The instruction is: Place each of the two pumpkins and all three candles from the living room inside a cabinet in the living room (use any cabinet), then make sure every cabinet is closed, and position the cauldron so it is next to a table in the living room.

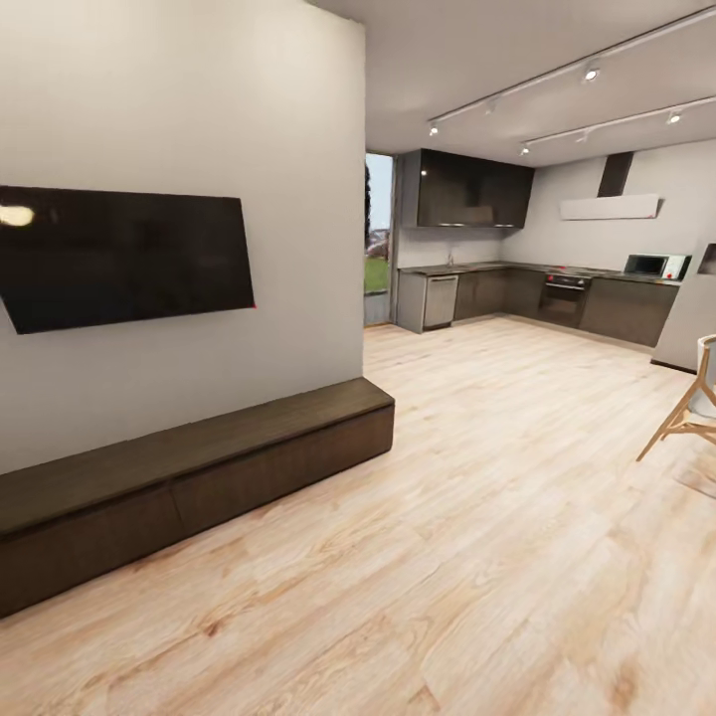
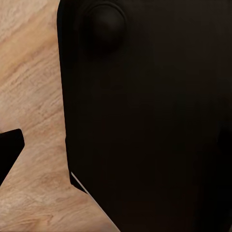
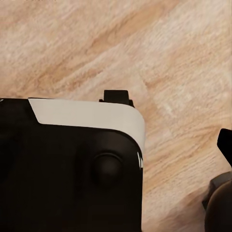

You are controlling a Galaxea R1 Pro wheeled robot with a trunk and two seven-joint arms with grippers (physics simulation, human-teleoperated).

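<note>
The cabinet (image 1: 199,477), a long low dark brown unit, runs along the wall under the television at the left of the head view, and its flat fronts are all shut. The pumpkins, candles and table are out of view, but what looks like the cauldron shows at the lower right of the right wrist view. In the left wrist view one dark fingertip (image 2: 9,152) sits at the frame's edge over the wood floor. The right wrist view likewise has one dark fingertip (image 3: 225,141) at its edge. Nothing lies between the fingers of either gripper, and both look open.
A black television (image 1: 119,254) hangs on the white wall. Pale wood floor (image 1: 477,517) stretches back to a dark kitchen (image 1: 517,293). A wooden-legged chair (image 1: 691,408) stands at the right edge. My own dark base (image 2: 145,121) (image 3: 63,174) shows in both wrist views.
</note>
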